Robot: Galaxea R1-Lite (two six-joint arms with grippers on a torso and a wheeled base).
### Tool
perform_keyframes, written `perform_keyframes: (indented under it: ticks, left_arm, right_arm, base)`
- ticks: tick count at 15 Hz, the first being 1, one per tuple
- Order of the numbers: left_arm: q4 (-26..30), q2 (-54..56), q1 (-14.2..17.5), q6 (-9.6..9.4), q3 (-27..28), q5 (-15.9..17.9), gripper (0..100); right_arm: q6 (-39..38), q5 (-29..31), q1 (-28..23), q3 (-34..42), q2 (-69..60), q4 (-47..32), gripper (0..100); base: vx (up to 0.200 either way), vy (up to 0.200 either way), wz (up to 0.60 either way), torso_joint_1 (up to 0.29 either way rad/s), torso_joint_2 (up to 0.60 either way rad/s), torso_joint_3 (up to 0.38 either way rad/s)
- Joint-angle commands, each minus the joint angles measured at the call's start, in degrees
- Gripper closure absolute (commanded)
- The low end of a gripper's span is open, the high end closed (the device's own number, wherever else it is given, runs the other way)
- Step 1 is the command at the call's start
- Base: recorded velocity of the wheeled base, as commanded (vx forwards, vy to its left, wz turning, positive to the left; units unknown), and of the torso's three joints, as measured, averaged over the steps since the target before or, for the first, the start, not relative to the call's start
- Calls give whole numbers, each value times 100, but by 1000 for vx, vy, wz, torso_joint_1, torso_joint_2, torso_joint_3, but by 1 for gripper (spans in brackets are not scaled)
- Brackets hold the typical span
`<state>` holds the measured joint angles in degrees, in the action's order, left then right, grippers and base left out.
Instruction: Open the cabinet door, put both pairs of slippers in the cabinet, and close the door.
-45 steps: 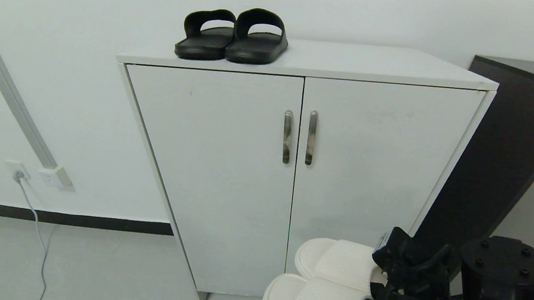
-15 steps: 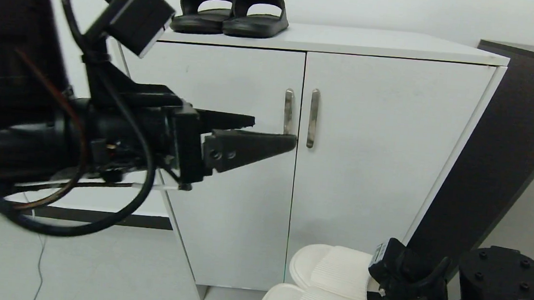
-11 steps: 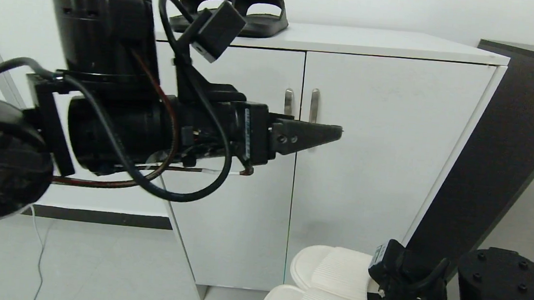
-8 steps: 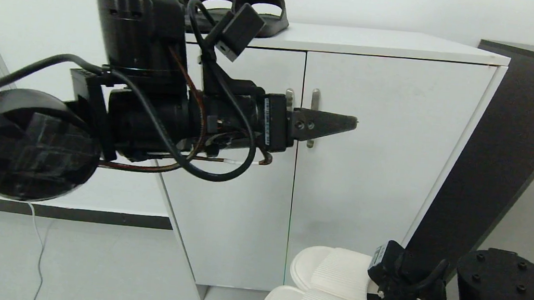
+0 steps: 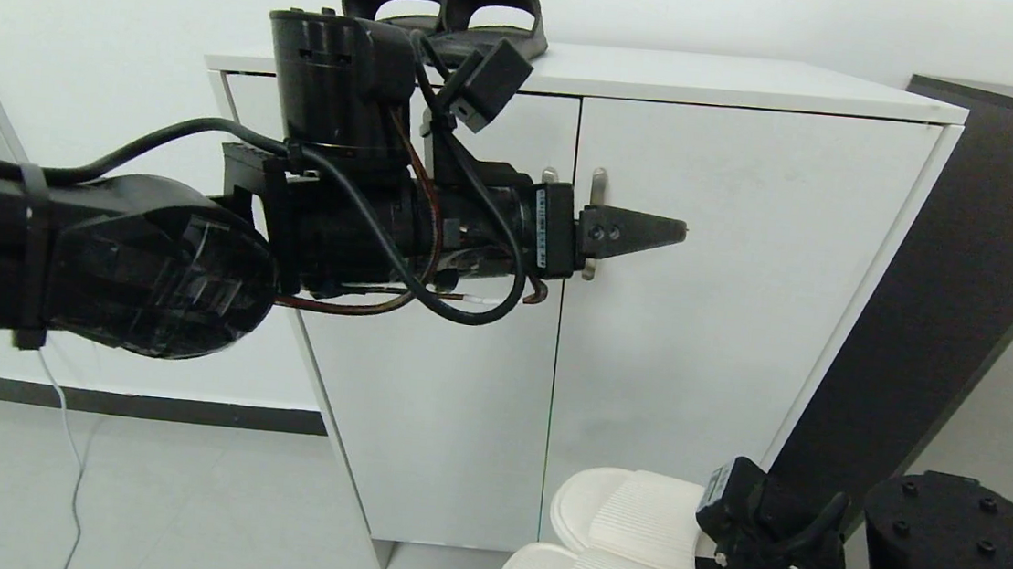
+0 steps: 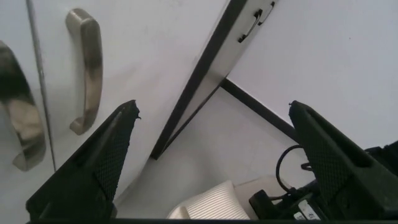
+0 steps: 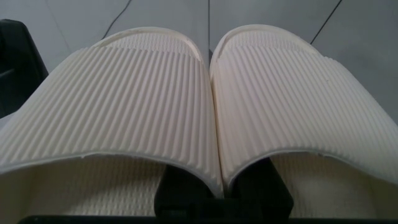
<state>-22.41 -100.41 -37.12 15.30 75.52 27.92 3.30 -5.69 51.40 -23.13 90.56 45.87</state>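
The white cabinet (image 5: 722,340) has both doors shut. Its two metal handles (image 5: 598,182) sit at the centre seam, also seen as handles (image 6: 87,81) close up. Black slippers (image 5: 448,4) lie on the cabinet top at its left. My left gripper (image 5: 672,230) hangs in front of the right door, level with the handles and just past them. In the left wrist view the left gripper (image 6: 212,107) is open, holding nothing. White ribbed slippers (image 5: 621,542) are held side by side low before the right door, with my right gripper (image 7: 221,186) shut on their adjoining straps.
A dark panel (image 5: 975,271) stands against the cabinet's right side. To the cabinet's left are a white wall and floor, with a cable (image 5: 73,467) hanging down.
My left arm has come in from the left and swept right across the doors, its fingertips passing from the left handle to beyond the right one. The right gripper and white slippers kept still.
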Motion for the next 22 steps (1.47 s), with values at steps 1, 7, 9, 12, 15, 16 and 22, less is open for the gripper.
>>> perform_keyframes:
  ticks: [1, 7, 9, 12, 15, 16, 22]
  left_arm:
    - [-1, 13, 56, -1, 15, -14, 0]
    - [-9, -92, 311, -18, 59, -322, 0]
    - [-1, -145, 311, -9, 147, -427, 0]
    - [8, -382, 302, -9, 393, -471, 0]
    - [35, -629, 276, 8, 674, -471, 0]
    - [43, -690, 258, 8, 762, -471, 0]
    - [166, -831, 196, 17, 1017, -463, 0]
  right_arm:
    - [4, -2, 2, 1, 14, 1, 100]
    - [4, 7, 2, 1, 49, 1, 100]
    - [4, 33, 2, -8, 93, 1, 100]
    - [-14, 42, 11, -17, 102, 1, 100]
    - [-14, 42, 28, -17, 102, 1, 100]
    - [-14, 42, 28, -17, 102, 1, 100]
    - [-23, 33, 28, -17, 102, 1, 100]
  base:
    - [0, 0, 0, 0, 0, 0]
    - [0, 0, 0, 0, 0, 0]
    - [0, 0, 0, 0, 0, 0]
    - [0, 0, 0, 0, 0, 0]
    - [0, 0, 0, 0, 0, 0]
    - [0, 0, 0, 0, 0, 0]
    - [0, 0, 0, 0, 0, 0]
